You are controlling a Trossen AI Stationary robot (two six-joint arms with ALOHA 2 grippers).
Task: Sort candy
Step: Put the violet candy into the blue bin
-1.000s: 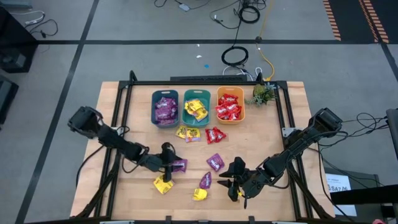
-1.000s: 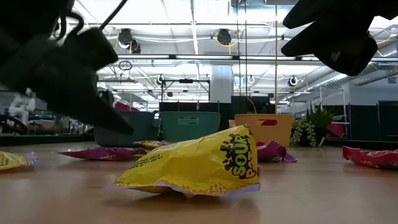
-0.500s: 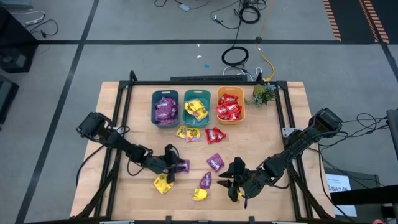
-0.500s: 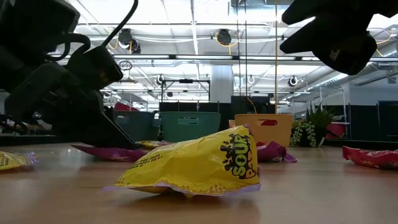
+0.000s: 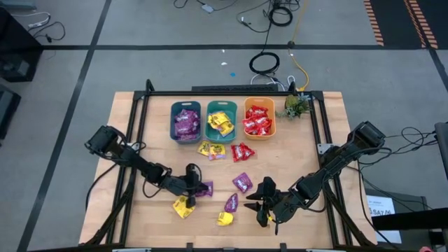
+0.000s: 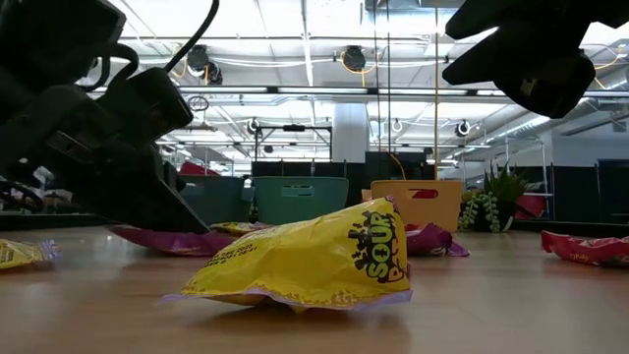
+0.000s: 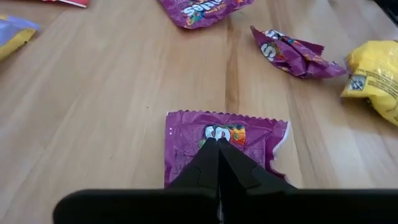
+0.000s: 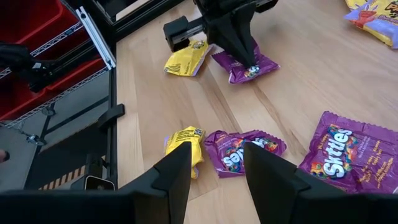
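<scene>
Left gripper: my left gripper (image 7: 217, 152) is down on the light wooden table (image 5: 322, 140), fingers pinched together on a flat purple crinkly candy packet (image 7: 224, 140) in the front-left part.
Beside it: a yellow wrapped candy packet (image 5: 183, 207) lies just in front of that grip, toward the table's front edge.
Front centre: a crumpled purple packet (image 5: 231, 203) and a small yellow packet (image 5: 225, 218) lie near each other; a flat purple packet (image 5: 242, 182) sits a little farther back.
Bins: a row of three at the back, a teal plastic bin (image 5: 186, 120) with purple candy, a second teal bin (image 5: 221, 120) with yellow, an orange plastic bin (image 5: 260, 117) with red.
Before the bins: loose yellow packets (image 5: 208, 149) and red packets (image 5: 242, 151).
Right gripper: my right gripper (image 8: 216, 168) hovers over the front-right, fingers apart, gripping nothing.
</scene>
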